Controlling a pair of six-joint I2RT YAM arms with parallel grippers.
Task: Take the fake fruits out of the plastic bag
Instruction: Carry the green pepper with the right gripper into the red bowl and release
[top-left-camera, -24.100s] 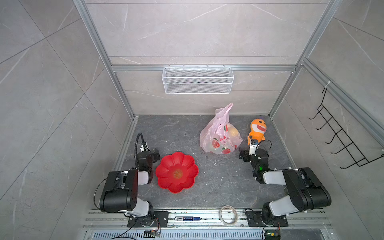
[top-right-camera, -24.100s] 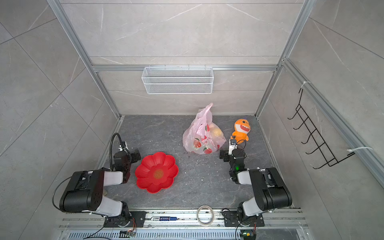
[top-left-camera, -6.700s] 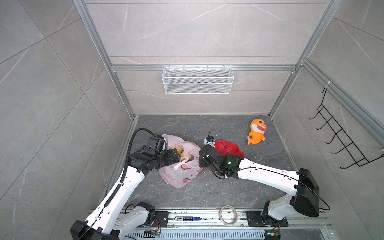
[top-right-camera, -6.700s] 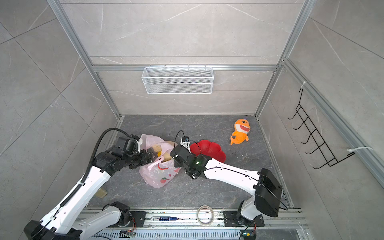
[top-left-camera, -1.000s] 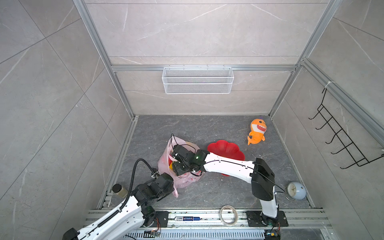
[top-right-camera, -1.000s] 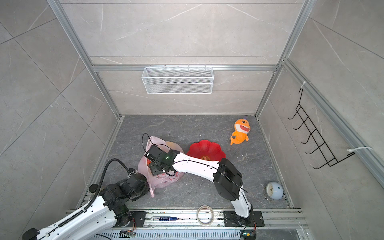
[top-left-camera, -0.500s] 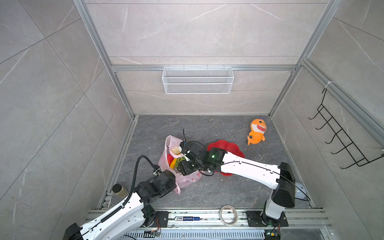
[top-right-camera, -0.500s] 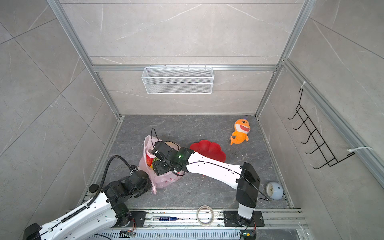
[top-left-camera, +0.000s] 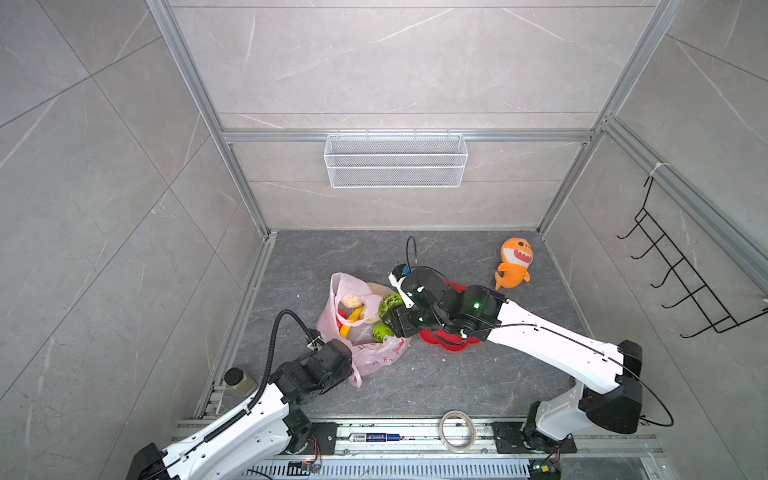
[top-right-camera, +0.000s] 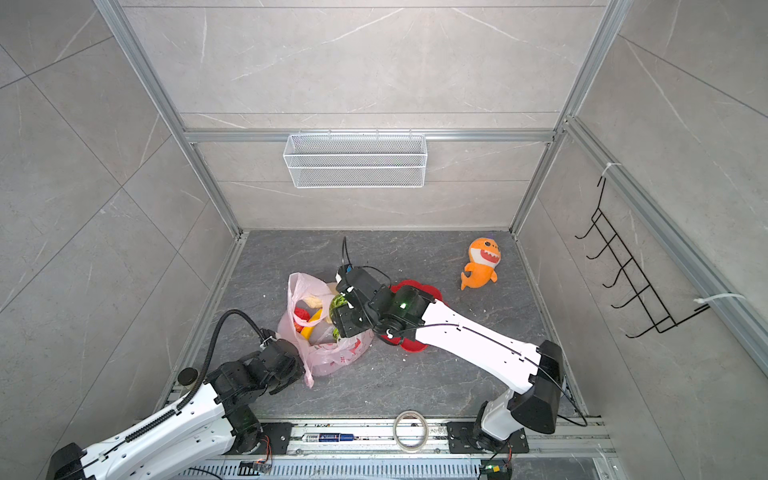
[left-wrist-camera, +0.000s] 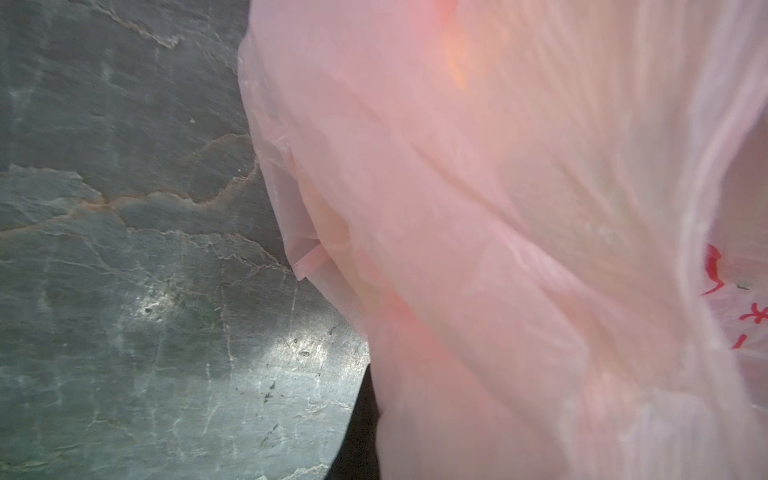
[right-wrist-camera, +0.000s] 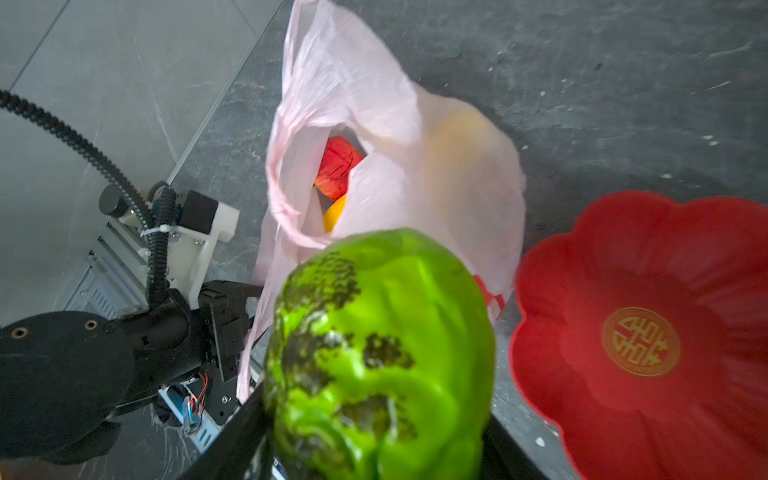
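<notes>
The pink plastic bag lies open on the grey floor, left of centre. My left gripper is shut on its near handle strip; in the left wrist view the plastic bag hides the jaws. Just above the bag's mouth, my right gripper is shut on a green bumpy fruit. Inside the bag lie a red fruit, a yellow banana and a cream one.
A red flower-shaped dish lies right of the bag, partly under my right arm. An orange plush shark sits at the back right. A tape roll and a small jar are near the front rail.
My right gripper has come up out of the bag's mouth and a little to the right with the green fruit in it. The left gripper has kept its hold on the bag.
</notes>
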